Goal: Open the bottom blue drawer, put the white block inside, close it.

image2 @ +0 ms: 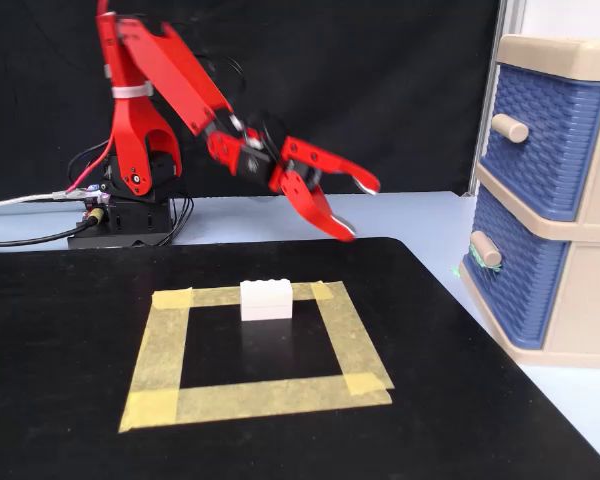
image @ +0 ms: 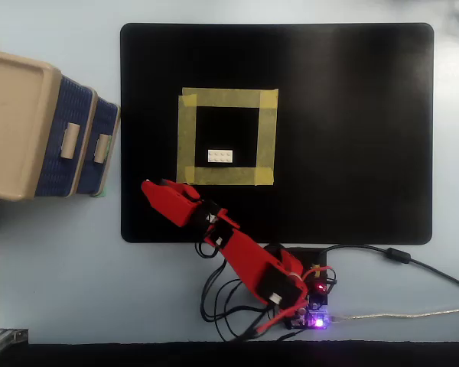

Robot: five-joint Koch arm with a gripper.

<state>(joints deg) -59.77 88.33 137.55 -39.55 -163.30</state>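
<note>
Block (image2: 266, 299) looks light, stiff and slippery, so you should pinch its long flat sides; gripper (image2: 357, 208) hangs wide open and empty, right of it.

A small white block (image2: 266, 299) with studs on top lies flat inside a square of yellow tape (image2: 160, 350) on a black mat (image2: 70, 420). The bottom blue drawer (image2: 520, 272), textured, with a beige handle, sits shut in its beige cabinet (image2: 588, 300), well apart from the block.
</note>
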